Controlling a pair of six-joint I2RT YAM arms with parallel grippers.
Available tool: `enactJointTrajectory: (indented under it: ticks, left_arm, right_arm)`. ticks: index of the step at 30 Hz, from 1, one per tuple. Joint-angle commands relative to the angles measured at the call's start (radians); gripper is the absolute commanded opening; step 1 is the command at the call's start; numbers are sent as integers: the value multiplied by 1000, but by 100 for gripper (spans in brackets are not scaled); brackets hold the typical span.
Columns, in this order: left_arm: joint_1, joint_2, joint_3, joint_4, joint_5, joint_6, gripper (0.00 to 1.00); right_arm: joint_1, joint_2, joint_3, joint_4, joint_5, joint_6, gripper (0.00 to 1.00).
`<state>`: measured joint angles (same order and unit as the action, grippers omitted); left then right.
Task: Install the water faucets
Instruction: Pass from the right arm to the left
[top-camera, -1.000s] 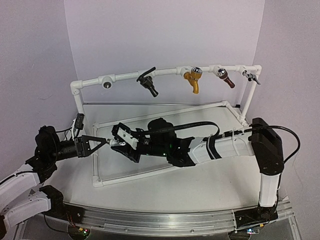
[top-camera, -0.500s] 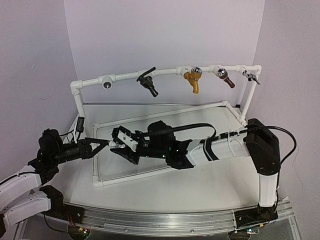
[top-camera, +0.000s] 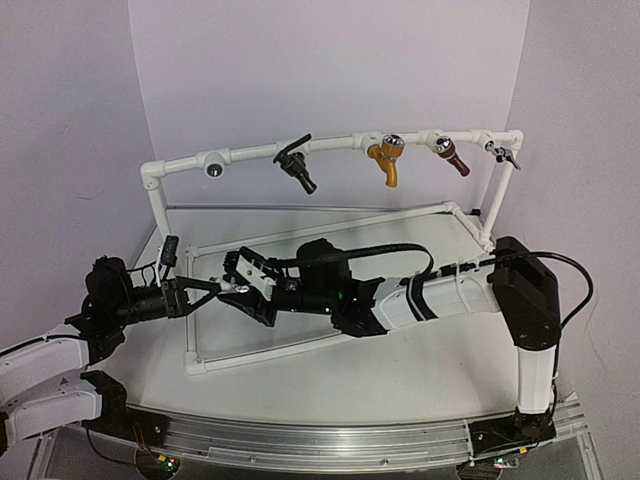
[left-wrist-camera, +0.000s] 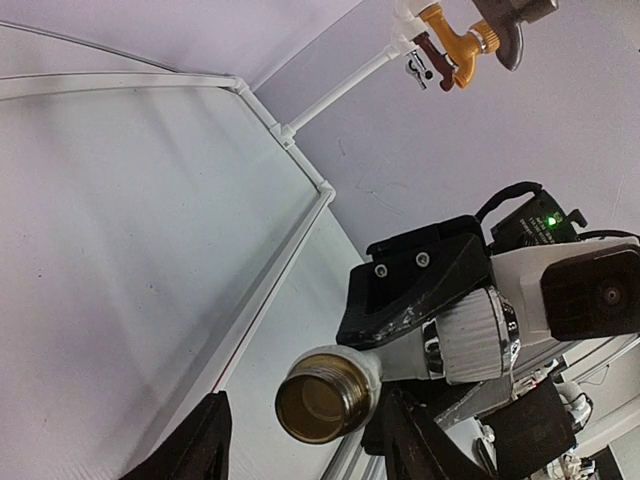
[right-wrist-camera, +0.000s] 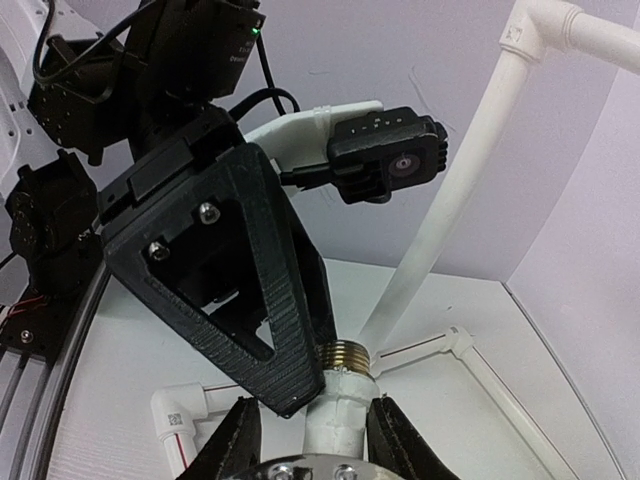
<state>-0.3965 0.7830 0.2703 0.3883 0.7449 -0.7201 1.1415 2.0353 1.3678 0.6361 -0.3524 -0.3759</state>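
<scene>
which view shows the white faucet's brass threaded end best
Left wrist: it looks straight into the white faucet's brass threaded end. Right wrist shows only its rim, side-on; top external shows just a tiny speck.

1. The left fingers (left-wrist-camera: 205, 452) are flanking the brass threaded mouth of the white faucet (left-wrist-camera: 368, 362) (a gap showing on one side).
2. The right gripper (left-wrist-camera: 425, 345) is clamping the faucet's body over the tabletop (left-wrist-camera: 120, 230).

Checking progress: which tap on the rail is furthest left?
The black tap with the lever; gold tap, brown tap and grey tap hang right of it.
</scene>
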Motion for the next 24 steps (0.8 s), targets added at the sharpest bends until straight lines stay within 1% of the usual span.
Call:
enactJointTrajectory:
  ticks: [1,5,9,13,14,15,16,17,18,19,20,21,23,24]
  left_arm:
    - [0,-4,15,84,33,-35,46]
    - [0,16,15,150,32,-62,45]
    - [0,34,29,143,32,-62,45]
    - [0,30,31,139,32,-62,45]
    - [0,24,32,137,32,-62,45]
    - [0,14,31,135,32,-62,45]
    - [0,1,31,134,32,-62,45]
    - [0,-11,32,131,32,-62,45]
    - [1,-21,33,130,32,-62,45]
    - [1,-32,33,132,32,-62,45]
    - [0,-39,32,133,32,-62,45]
    - [0,-48,27,134,32,-62,45]
    - [0,-56,19,149,32,-62,45]
    - [1,-51,20,149,32,-62,45]
  right_arm:
    - [6,15,54,78,-51,24,0]
    - [7,17,54,73,-54,22,0]
    - [8,18,55,73,-53,27,0]
    - [8,16,39,118,35,58,0]
    - [8,12,34,127,55,61,3]
    - [8,11,29,133,73,67,13]
    - [8,9,25,134,91,73,28]
    - [8,3,15,137,115,77,42]
    - [7,-3,-3,147,135,81,51]
    - [7,-10,-29,164,152,85,56]
    - [7,-19,-50,176,160,86,55]
    - [4,-25,-63,181,147,86,46]
    - [4,-27,-72,197,126,91,7]
    - [3,-22,-71,206,111,91,2]
